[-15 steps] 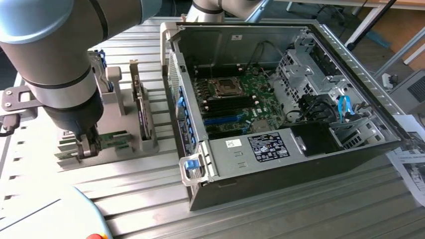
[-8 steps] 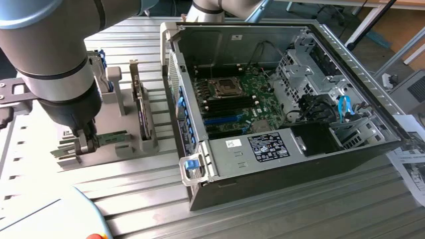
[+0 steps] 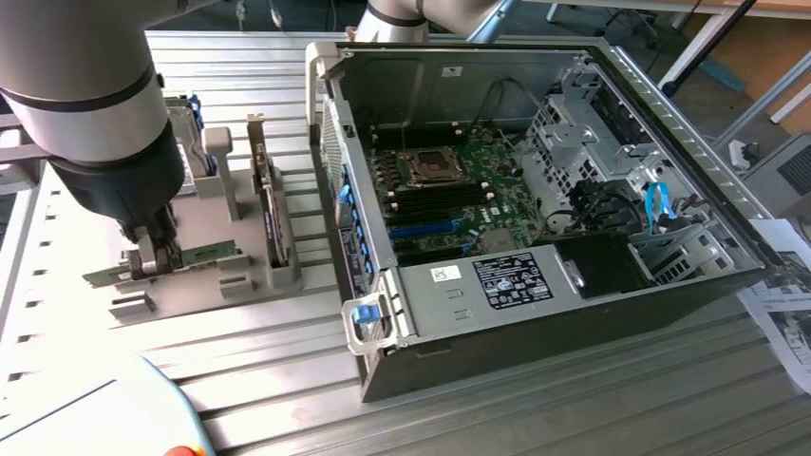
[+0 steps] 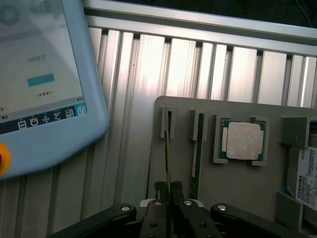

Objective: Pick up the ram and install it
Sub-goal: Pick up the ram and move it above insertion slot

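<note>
Pinching the ram by its upper edge, the jaws of the gripper are clenched on the thin green stick, one fingertip on each face. The ram is held on edge above a narrow slot of the grey holder, which lies on the ribbed aluminium table. A second memory stick stands in the next slot, just beside the first and parallel to it. Further along the holder a processor chip lies flat in a square recess, and past it a Toshiba hard drive sits at the holder's edge. A pale blue teach pendant rests on the table near the holder. In the exterior view the holder lies to the exterior view's left of an open computer case, whose motherboard is exposed.
</note>
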{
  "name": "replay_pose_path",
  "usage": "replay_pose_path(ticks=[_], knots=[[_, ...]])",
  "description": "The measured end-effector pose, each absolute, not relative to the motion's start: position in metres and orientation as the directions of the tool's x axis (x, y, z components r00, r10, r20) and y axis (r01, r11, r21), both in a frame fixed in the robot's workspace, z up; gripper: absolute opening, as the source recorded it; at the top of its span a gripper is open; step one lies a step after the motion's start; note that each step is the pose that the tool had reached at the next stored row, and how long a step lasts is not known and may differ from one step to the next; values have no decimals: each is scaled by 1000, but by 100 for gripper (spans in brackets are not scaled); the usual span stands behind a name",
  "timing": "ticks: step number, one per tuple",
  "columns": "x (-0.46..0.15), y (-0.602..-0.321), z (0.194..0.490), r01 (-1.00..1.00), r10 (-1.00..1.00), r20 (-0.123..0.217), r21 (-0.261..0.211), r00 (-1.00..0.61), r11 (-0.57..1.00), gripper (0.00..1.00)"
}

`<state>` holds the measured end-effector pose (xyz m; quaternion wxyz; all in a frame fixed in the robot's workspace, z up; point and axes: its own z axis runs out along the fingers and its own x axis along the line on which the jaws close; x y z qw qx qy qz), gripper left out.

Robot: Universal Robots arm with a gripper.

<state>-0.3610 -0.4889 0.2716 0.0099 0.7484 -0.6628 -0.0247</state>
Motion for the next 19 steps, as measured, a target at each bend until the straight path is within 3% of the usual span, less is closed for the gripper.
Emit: replay_pose_path(ticks=[19], knots=[[-361,-489,348,-991,-992,-24,47,120,-121,15]])
